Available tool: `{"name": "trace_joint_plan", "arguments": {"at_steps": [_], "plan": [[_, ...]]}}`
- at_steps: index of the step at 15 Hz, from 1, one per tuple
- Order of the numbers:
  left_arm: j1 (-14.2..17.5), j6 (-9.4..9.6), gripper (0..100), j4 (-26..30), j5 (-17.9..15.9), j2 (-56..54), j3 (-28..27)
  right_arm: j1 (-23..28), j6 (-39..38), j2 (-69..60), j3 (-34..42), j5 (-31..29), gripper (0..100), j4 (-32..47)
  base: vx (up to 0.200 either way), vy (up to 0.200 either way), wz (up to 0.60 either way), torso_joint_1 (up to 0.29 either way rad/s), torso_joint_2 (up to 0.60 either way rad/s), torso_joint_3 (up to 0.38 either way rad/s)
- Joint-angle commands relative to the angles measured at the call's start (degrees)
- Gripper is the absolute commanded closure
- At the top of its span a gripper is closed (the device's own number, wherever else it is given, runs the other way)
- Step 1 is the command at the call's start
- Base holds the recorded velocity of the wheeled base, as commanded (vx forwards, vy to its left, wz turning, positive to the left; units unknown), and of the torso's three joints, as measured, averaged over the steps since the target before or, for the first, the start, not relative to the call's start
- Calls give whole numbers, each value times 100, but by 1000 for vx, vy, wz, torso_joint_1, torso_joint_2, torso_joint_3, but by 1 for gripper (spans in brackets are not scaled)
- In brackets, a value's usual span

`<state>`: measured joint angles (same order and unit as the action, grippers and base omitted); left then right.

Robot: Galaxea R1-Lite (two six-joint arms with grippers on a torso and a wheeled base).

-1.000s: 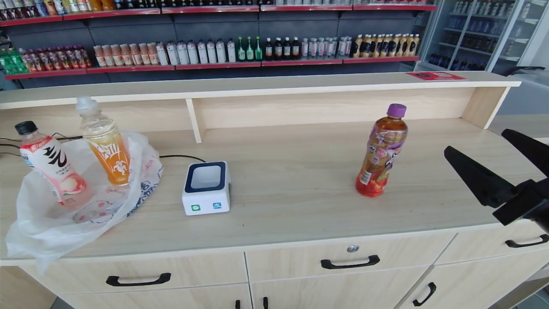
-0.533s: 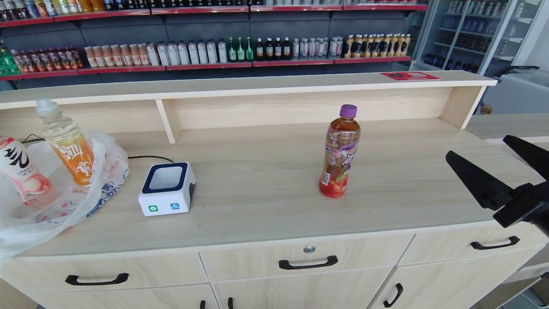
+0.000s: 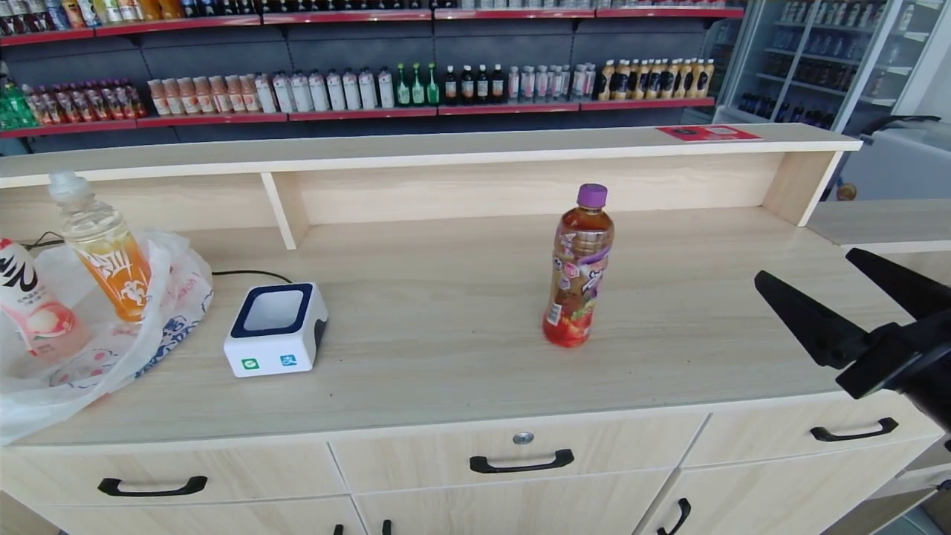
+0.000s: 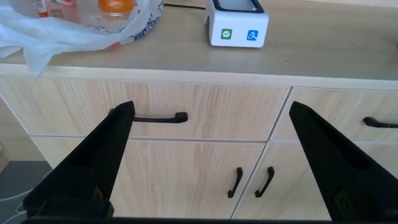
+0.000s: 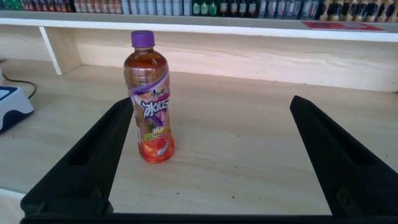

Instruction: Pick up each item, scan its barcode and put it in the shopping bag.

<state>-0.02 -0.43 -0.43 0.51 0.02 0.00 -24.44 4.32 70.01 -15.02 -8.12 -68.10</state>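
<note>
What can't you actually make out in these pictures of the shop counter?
- Head view: the white-and-pink bottle in the shopping bag is cut off by the left edge, cap included.
- Head and right wrist views: any barcode on the purple-capped bottle is too small or turned away.
- Left wrist view: the top edge cuts the scanner, hiding its window.
- Head view: the shelf bottles behind are too small to tell apart.

The purple-capped bottle [image 3: 578, 267] is upright, alone on the counter [image 3: 446, 357], well right of the white scanner [image 3: 275, 329]. Far left, the shopping bag [image 3: 44, 401] lies open, holding an orange drink bottle [image 3: 100, 245] and a pink-labelled bottle [image 3: 26, 305], both upright.
</note>
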Motion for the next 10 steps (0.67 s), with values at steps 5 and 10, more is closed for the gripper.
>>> {"name": "trace_joint_plan", "arguments": {"at_steps": [5,10], "plan": [[2,-1,0,-1,2,-2,0,238,-994,575,122,21,0,-11,0,0,600,4,3,2],[2,8,0,-1,2,6,0,1381,-906,1032,-71,944,0,-11,0,0,0,0,0,0]]}}
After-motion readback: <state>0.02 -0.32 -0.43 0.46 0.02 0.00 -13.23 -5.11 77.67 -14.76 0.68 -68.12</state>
